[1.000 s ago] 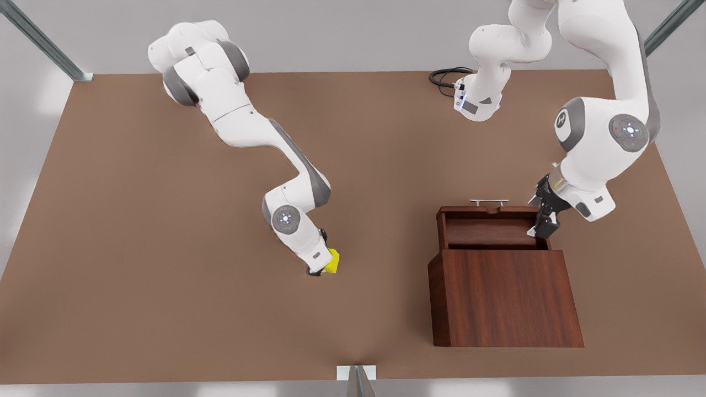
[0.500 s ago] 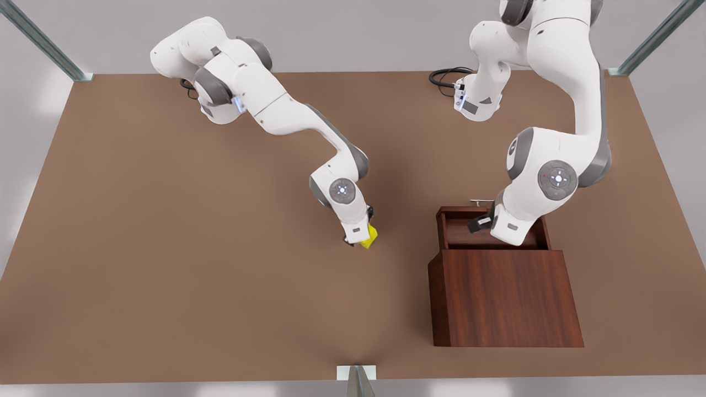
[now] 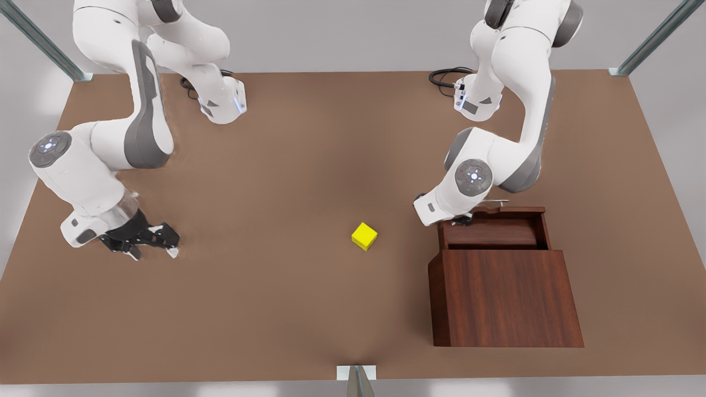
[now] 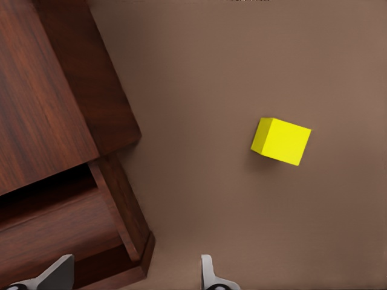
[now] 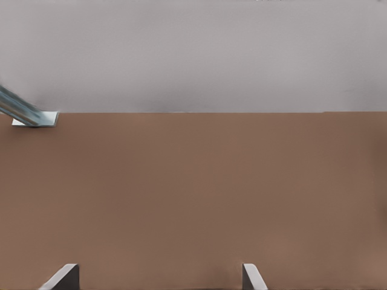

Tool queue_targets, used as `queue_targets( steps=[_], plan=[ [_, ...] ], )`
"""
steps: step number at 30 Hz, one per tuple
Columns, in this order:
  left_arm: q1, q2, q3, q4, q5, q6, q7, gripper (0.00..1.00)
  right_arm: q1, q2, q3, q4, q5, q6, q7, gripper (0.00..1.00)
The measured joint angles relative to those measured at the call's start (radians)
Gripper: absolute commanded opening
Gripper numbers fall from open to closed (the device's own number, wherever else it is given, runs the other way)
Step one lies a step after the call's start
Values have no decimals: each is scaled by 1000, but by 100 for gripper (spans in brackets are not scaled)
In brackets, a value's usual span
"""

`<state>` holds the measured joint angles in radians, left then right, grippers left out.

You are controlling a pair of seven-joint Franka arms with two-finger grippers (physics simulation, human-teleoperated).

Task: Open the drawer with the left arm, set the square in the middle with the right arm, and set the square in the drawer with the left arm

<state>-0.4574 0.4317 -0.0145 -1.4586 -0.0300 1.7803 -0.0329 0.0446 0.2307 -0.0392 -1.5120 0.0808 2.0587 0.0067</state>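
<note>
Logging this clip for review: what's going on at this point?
The yellow cube sits free on the table mid-way, beside the cabinet. Its drawer is pulled open. The left pincer hovers open by the drawer's corner near the cube. The right pincer, open, is off at the front view's left.

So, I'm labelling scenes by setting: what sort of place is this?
Likely a simulated tabletop robot test cell, not a home: a plain brown tabletop framed by metal posts, two arms mounted on it, and as props a yellow cube and a wooden cabinet.
</note>
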Motion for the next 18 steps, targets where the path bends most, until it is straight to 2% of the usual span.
queue_targets(
  steps=[2, 5, 10, 18],
  plan=[
    [-8, 70, -44, 72, 2, 20, 38, 100, -74, -22, 8, 50, -40, -115, -6, 100],
    [-57, 129, -62, 99, 5, 66, 82, 100, -79, -19, 5, 91, -58, -227, -20, 100],
    [-157, 236, -63, 103, 15, 169, 100, 100, -81, -19, 4, 138, -54, -327, -41, 100],
    [-199, 338, -58, 100, 123, 290, 68, 100, -102, -8, -30, 191, -53, -477, -67, 100]
  ],
)
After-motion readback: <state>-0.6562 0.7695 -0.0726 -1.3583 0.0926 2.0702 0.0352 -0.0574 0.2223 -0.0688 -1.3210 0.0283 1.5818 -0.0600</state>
